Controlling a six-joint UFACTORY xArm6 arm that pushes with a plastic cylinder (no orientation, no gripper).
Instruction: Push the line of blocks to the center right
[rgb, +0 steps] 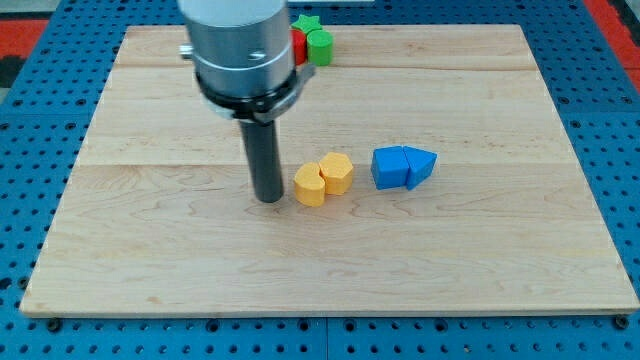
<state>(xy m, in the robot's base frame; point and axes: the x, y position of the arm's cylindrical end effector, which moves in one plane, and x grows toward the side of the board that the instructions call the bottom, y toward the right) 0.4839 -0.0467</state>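
Tip at the row's left end.
Rod only, no fingers; my tip (268, 199) just left of yellow blocks (323, 179), blue blocks (403, 167) beyond, on wooden board (480, 260).

Silver-grey cylindrical housing, black collar beneath, straight dark rod ending in my tip (268, 200).

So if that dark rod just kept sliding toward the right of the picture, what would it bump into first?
Most likely the yellow heart-shaped block: my tip sits just on its left. Behind it come the yellow hexagonal block and then the two blue blocks.
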